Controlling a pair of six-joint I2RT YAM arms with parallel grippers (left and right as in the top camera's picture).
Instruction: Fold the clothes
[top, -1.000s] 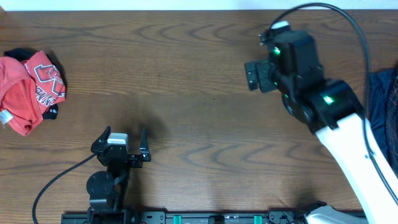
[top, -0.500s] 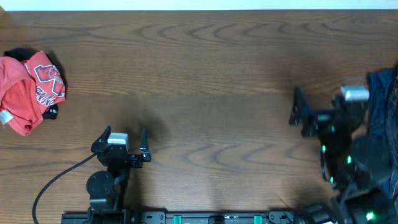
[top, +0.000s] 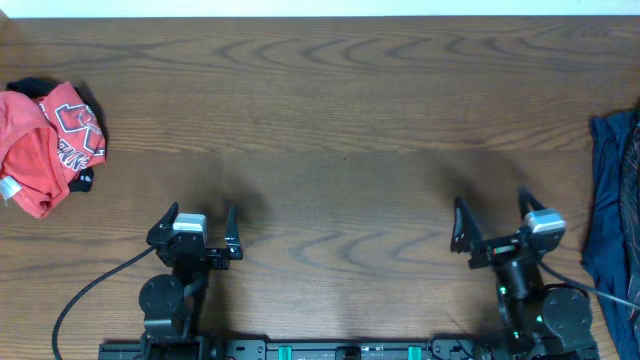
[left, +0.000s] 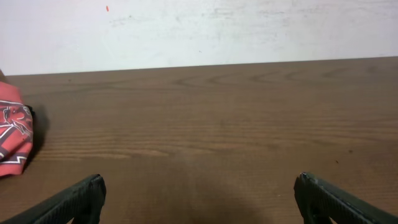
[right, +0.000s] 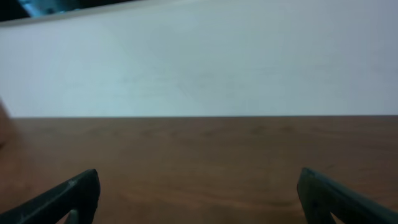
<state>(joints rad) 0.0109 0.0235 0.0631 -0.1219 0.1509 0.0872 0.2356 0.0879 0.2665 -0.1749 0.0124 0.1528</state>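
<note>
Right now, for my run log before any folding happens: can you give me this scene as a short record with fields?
surface: wooden table
coral-red T-shirt: crumpled heap at far left edge, unfolded
dark blue garment: at right edge, partly out of view
left arm: at near edge, jaws open, empty
right arm: at near edge, jaws open, empty
contact with clothes: none

- The table (top: 330, 110) is seen straight down from above.
- Both wrist views are taken low, facing the far wall (right: 199, 68) (red T-shirt (top: 30, 150) shared by overhead and left wrist).
</note>
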